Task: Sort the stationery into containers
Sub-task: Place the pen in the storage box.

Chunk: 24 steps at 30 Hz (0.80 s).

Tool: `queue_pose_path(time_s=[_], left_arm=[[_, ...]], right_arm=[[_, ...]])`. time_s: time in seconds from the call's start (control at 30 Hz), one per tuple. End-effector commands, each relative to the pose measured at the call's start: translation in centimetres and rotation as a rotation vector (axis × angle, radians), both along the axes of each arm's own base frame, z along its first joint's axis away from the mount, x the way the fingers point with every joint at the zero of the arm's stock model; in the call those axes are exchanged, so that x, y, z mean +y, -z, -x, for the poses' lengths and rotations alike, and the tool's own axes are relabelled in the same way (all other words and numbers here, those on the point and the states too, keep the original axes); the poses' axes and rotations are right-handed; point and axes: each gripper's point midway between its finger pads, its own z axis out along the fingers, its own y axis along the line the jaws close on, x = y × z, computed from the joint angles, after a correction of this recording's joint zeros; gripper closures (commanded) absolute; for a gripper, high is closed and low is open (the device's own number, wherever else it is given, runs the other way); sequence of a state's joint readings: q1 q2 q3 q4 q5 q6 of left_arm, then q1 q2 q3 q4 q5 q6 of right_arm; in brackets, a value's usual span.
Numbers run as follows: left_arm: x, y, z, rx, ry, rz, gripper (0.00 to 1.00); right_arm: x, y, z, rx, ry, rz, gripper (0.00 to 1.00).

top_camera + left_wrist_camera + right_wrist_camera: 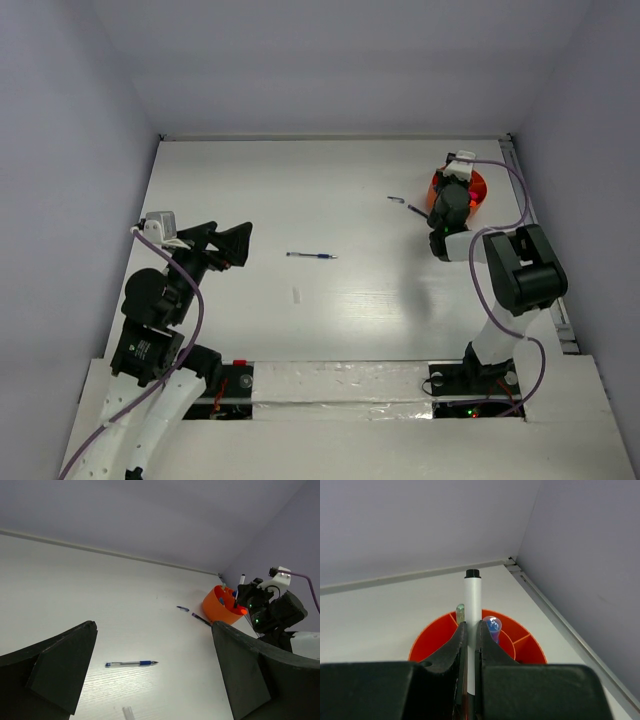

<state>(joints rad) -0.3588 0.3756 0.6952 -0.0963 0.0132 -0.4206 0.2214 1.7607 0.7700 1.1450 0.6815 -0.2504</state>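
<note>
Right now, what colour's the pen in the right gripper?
The pen is white, black tip; best in right wrist view.

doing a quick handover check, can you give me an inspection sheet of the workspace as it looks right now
surface: white table, loose items spread across it
job's things: orange cup with dividers, far right, holding a green-tipped item and a blue-capped item; white marker upright over it; blue pen mid-table; dark pen and small blue piece left of the cup; small clear piece nearer the arms
clutter: nothing seen
grippers: left end effector open, empty; right end effector shut on the white marker
cables: purple cables along both arms, off the items
surroundings: plain walls
</note>
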Motion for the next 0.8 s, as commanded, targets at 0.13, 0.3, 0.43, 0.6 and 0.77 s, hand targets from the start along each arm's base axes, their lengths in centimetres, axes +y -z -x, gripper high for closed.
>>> queue_pose_path(time_s=[0.13,0.3,0.43,0.6,0.77], left_arm=[[-0.3,-0.7,-0.2,-0.026,0.012,-0.001,0.01],[-0.3,-0.7,-0.2,-0.024,0.009,-0.003,0.01],[-0.4,-0.6,-0.4,-0.019,0.010,-0.005,0.01],[-0.2,-0.6,-0.3,-0.021,0.006,-0.006,0.01],[-0.2,-0.8,-0.2,-0.026,0.007,-0.002,0.01]], right_arm=[[-0.7,-3.2,-0.5,-0.147,0.039,0.000,1.00],[-1.4,-1.8,-0.4,-0.138,0.070,0.012,1.00],[-1.6,-0.8,-0.2,-0.127,0.078,0.017,1.00],[-1.8,0.2,0.0,-0.121,0.091,0.005,0.89],[-1.8,0.2,0.3,-0.117,0.084,-0.009,0.76]])
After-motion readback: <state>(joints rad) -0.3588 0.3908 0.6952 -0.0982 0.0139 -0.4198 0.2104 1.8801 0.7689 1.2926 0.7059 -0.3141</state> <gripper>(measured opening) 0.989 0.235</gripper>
